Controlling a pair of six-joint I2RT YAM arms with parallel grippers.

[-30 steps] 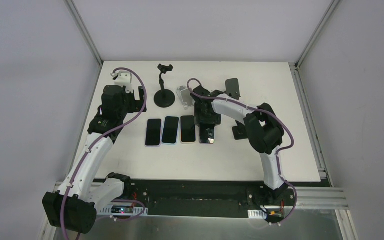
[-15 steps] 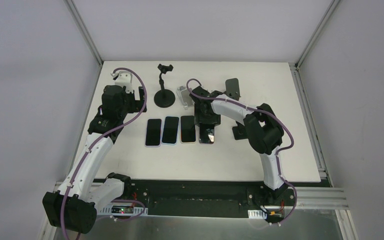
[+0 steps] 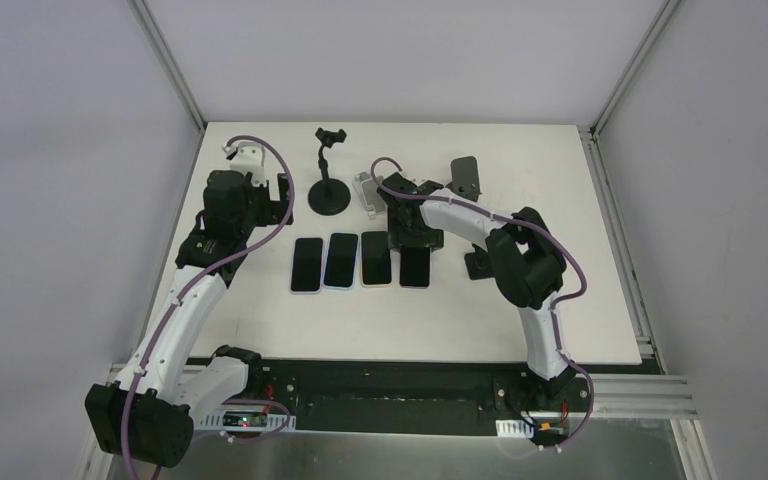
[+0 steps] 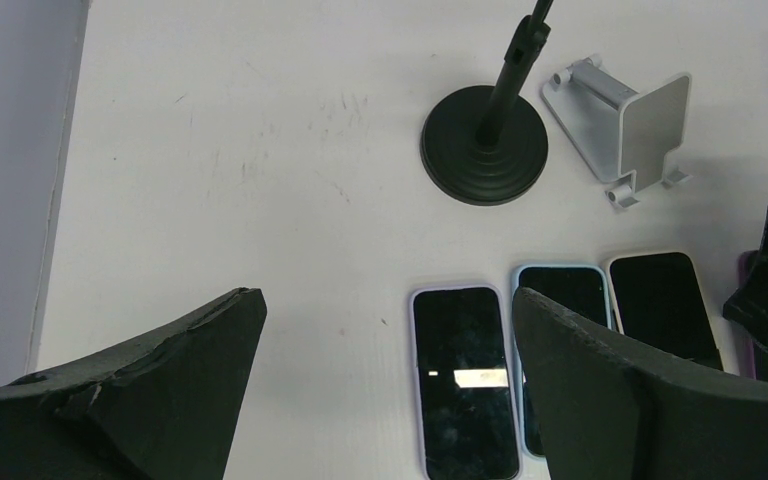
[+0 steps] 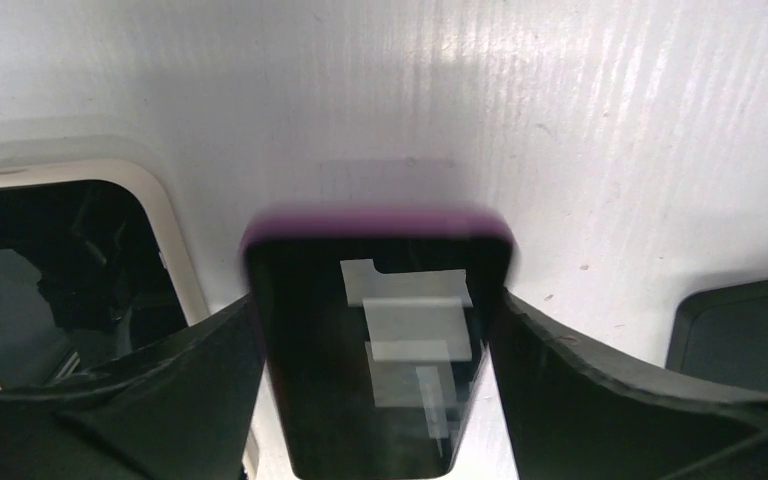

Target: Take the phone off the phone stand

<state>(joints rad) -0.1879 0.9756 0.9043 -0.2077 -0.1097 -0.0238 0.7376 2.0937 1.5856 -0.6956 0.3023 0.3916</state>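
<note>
A purple-cased phone (image 5: 375,340) with a dark screen sits between my right gripper's (image 5: 375,400) fingers, whose jaws are opening to let it go. Its far end is at or just above the white table. In the top view this phone (image 3: 415,267) is at the right end of a row of phones, below my right gripper (image 3: 410,238). The silver phone stand (image 3: 367,190) and a black plate stand (image 3: 465,175) behind it hold nothing. My left gripper (image 4: 385,305) is open and empty above the table, left of the row.
A lavender phone (image 3: 307,264), a blue phone (image 3: 340,260) and a cream phone (image 3: 376,258) lie flat side by side. A black gooseneck stand (image 3: 330,190) stands behind them. My left arm is at the far left. Another black stand (image 3: 480,262) is beside my right arm.
My right gripper has opened slightly more around the purple phone, which stays in the row beside the cream phone. The left arm has not moved.
</note>
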